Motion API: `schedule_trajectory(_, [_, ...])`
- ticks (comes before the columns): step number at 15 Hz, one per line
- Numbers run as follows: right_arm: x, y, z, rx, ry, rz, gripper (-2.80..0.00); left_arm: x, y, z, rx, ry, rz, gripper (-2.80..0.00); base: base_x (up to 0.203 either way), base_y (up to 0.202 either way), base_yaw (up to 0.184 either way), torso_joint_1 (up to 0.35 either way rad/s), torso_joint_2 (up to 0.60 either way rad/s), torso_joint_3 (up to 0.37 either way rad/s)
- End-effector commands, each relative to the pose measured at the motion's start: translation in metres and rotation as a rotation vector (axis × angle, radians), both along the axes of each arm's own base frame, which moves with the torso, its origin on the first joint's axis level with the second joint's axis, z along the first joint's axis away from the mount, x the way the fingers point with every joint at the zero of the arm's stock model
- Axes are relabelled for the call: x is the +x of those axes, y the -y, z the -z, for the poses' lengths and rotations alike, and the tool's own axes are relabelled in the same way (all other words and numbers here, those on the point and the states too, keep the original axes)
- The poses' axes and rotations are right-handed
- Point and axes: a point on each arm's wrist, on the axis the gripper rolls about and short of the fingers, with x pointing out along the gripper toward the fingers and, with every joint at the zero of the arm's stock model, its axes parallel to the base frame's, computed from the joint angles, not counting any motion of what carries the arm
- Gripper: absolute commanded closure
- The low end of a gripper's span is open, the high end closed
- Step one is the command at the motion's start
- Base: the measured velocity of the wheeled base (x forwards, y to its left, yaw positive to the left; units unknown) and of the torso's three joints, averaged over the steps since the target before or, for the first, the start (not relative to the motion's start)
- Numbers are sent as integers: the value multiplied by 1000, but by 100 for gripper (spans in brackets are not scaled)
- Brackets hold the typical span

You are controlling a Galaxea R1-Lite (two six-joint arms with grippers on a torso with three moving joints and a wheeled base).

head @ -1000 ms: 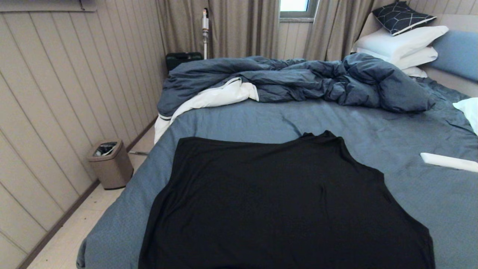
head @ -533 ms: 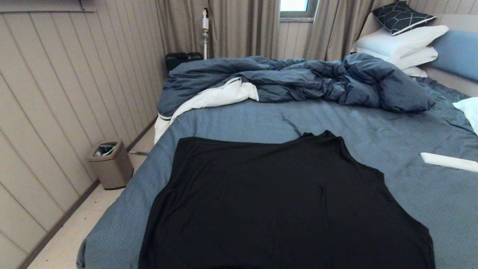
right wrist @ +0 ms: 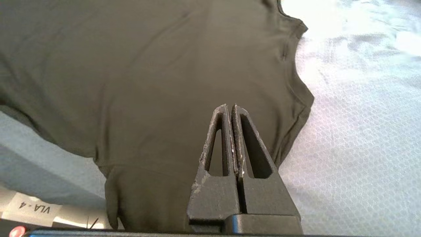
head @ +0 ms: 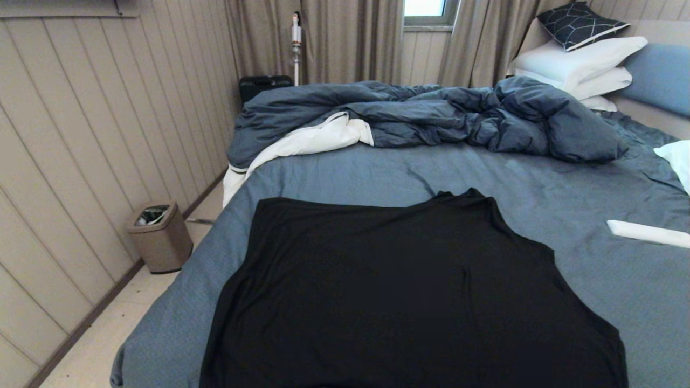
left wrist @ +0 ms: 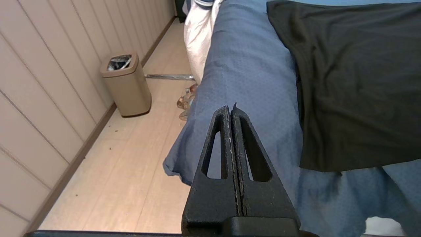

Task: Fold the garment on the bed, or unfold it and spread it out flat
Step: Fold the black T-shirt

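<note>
A black T-shirt lies spread flat, plain side up, at the near edge of the bed. The left gripper hangs pressed together over the bed's near left corner, and the right gripper, likewise closed and empty, hovers above the shirt.

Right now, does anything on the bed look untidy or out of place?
The garment lies nearly flat, but one sleeve hangs over the bed edge. The duvet is rumpled behind it. Left gripper and right gripper are shut, holding nothing.

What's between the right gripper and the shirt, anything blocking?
Nothing visible. The right gripper, shut and empty, hangs directly over the black T-shirt on the bed, with bare fabric below. The left gripper, also shut, sits over the bed's edge.
</note>
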Motion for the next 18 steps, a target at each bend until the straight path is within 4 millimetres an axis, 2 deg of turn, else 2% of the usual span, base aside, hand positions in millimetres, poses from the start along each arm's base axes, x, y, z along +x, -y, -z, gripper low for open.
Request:
schedule_trajectory(1, [1, 1, 1, -1, -2, 38, 0, 0, 0, 0, -9, -1, -1, 0, 0, 0, 0, 0, 0, 0])
schedule_trajectory(4, [0, 2, 4, -6, -41, 98, 0, 0, 0, 0, -9, -1, 0, 0, 0, 0, 0, 0, 0, 0])
schedule_trajectory(6, [-2, 3, 13, -1, -140, 118, 0, 0, 0, 0, -13, -1, -2, 0, 0, 0, 0, 0, 0, 0])
schedule_trajectory(18, [-2, 3, 15, 34, -151, 125, 0, 0, 0, -1, -38, 0, -14, 0, 0, 0, 0, 0, 0, 0])
